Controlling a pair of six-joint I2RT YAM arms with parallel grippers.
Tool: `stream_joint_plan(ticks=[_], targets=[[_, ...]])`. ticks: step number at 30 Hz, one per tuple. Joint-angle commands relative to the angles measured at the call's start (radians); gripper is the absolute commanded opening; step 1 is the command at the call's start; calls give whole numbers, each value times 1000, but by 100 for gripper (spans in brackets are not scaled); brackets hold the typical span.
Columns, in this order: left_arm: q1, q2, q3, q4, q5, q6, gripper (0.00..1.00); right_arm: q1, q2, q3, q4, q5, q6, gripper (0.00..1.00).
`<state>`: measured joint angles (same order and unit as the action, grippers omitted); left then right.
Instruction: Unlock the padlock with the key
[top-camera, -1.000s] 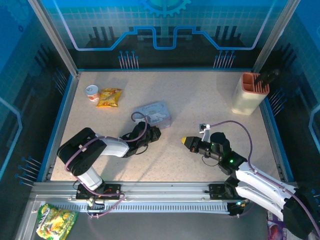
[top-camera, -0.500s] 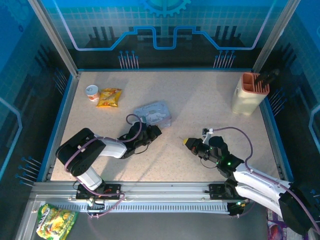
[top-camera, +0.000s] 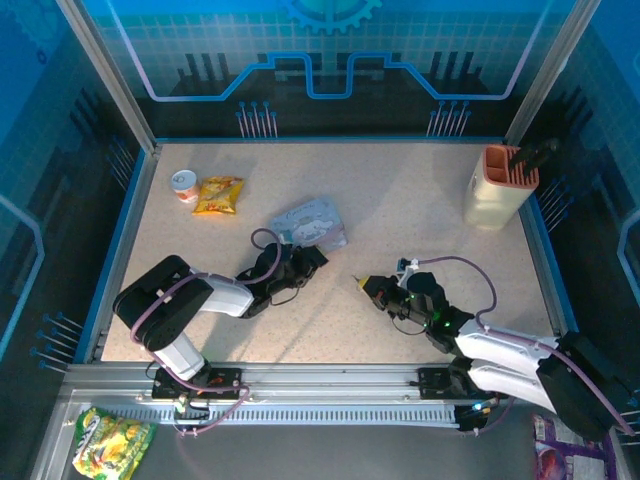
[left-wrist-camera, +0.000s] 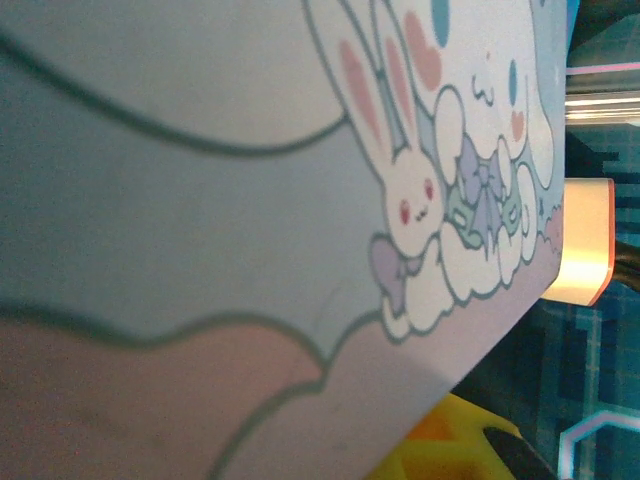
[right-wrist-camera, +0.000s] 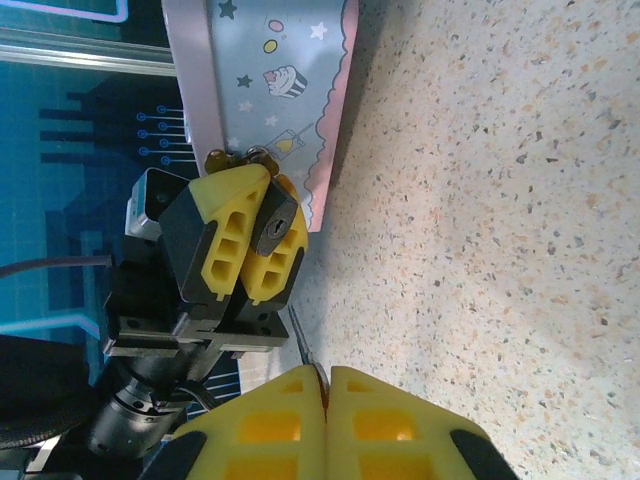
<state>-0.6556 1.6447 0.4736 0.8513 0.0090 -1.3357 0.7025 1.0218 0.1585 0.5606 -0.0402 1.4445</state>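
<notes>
Dark padlock in left gripper, key seemingly in right gripper

The overhead view looks steeply down from above and behind both arms, from far off, taking in the whole speckled beige desk. The left wrist view is pressed close against a pale blue rectangular tin printed with cartoon rabbits, rolled sideways, looking across its lid towards the desk's far right. The right wrist view sits low over the desk, also rolled, facing the nearby left tool with the same tin behind. All three views share that tin.
</notes>
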Motion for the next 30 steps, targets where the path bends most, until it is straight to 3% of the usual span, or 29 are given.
stream_joint_plan(ticks=[1,13,30], targets=[[-2,-9,-7,67,29,-30,8,17,34,30,58,3,24,0],[-15,-59,-7,25,18,-28,7,20,275,76,292,-46,54,0],[-46,-48,-8,45,9,-64,7,27,501,95,593,-80,175,0]])
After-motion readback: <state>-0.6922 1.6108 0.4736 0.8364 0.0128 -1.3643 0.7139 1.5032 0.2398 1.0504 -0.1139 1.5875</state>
